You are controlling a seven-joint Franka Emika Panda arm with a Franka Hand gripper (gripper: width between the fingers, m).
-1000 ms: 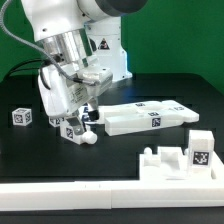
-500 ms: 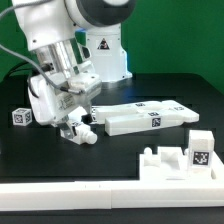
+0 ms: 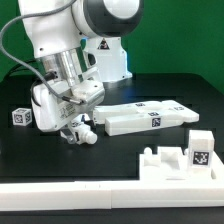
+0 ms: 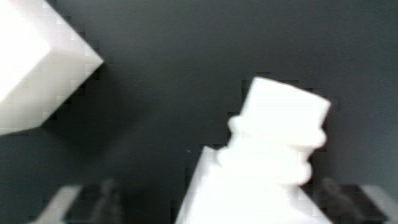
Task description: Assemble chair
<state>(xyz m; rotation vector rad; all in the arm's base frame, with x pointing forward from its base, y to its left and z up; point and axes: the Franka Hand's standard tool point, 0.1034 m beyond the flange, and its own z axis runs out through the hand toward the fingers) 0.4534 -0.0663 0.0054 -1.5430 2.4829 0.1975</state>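
Exterior and wrist views of one moment in chair assembly. At left of the exterior frame, white robot arm (image 3: 60,60) bent low over the black worktop (image 3: 150,135), with fingers (image 4: 89,207) set either side of a small white knobbed plastic chair piece (image 3: 82,131) lying on the worktop at centre left. Fingers partly spread, one seemingly close against the piece, the other apart from it; grip or no grip not discernible. Just right of that piece, near but apart, flat white tagged chair panels (image 3: 148,115); at lower right, well apart, chunky white tagged chair block (image 3: 178,158); at far left, near the arm, small lone tagged cube (image 3: 20,116). Likely hazards: uneven closing on the stepped, narrow piece, causing twist or slip out of the fingers; a shallow hold near one end, causing tilt on lifting; a low sideways sweep to the right, causing a knock against the panels. Open room: bare worktop in front of the piece towards lower centre, and between panels and block. Tight room: to the left beside the cube, and behind by the white arm base (image 3: 105,55). Lower edge closed off by a long raised white ledge (image 3: 70,192).
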